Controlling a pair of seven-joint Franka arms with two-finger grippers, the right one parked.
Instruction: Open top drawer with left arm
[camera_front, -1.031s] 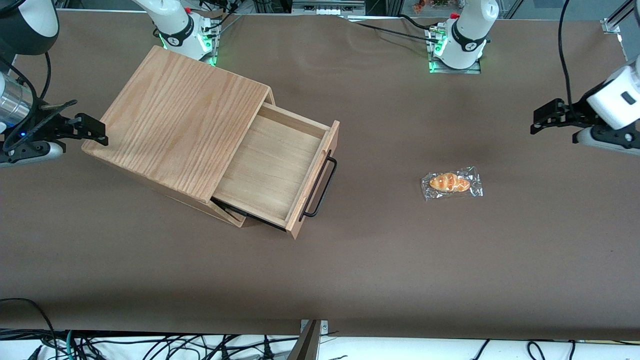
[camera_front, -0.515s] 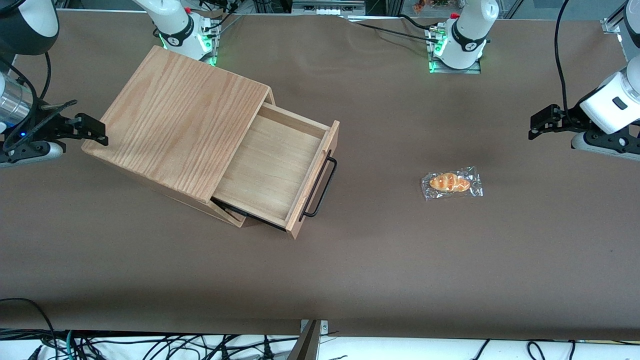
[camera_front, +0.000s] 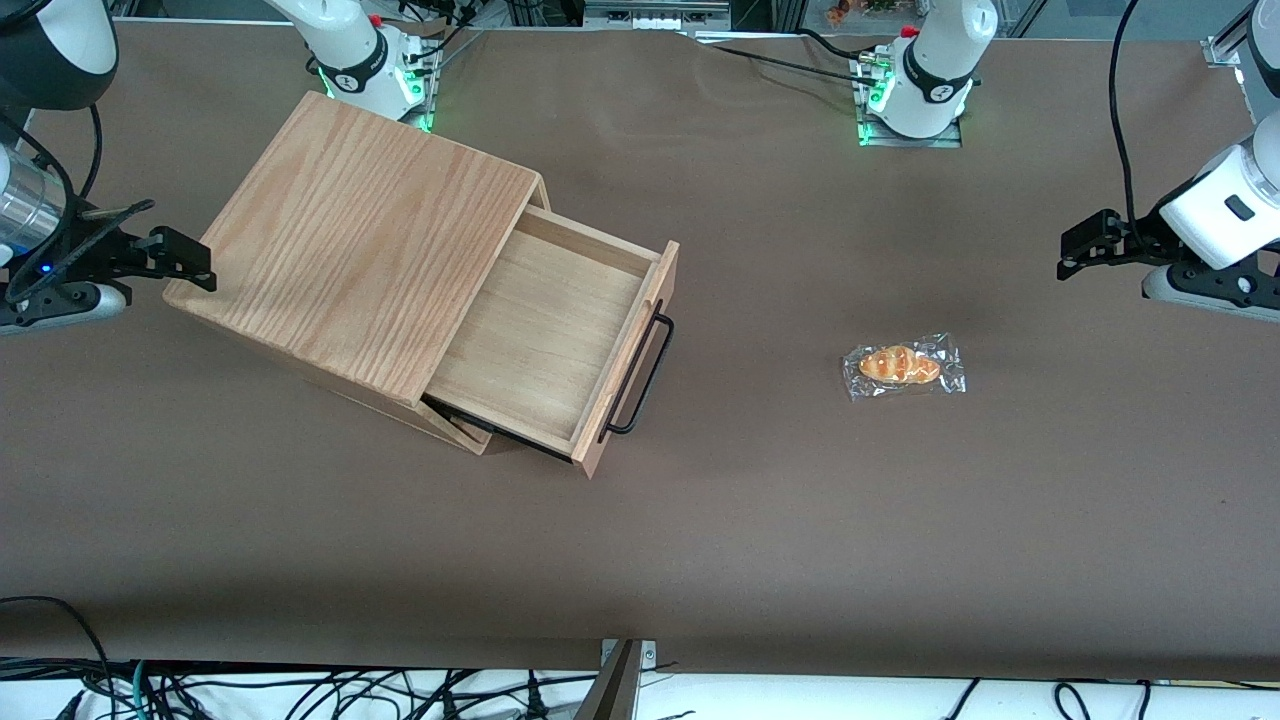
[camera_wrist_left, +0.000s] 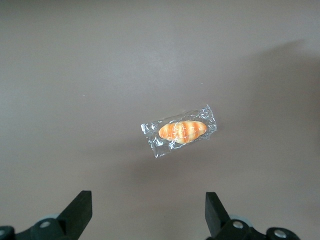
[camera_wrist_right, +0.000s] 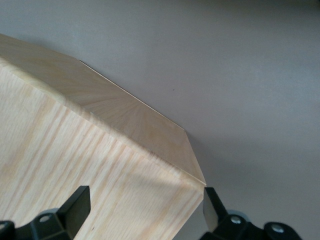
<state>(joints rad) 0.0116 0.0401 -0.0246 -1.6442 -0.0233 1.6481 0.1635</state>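
Drawer (camera_front: 545, 335) of pale wood with its thin black bar handle (camera_front: 640, 375) stands pulled out from the oak-grain box (camera_front: 350, 240), toward the working arm's end; the black two-finger gripper (camera_front: 1075, 250) hangs well apart. From the left wrist its fingers (camera_wrist_left: 80, 210) gape wide, empty, above a plastic-wrapped bread roll (camera_wrist_left: 182, 131); a low sweep could snag it.

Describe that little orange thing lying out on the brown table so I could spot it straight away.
Start at the big wooden box with its top drawer pulled out. From the drawer's black handle, look toward the working arm's end of the table, where the gripper hovers open above the table. Alone on the brown table lies a small orange striped bread roll, sealed in crinkly clear plastic.
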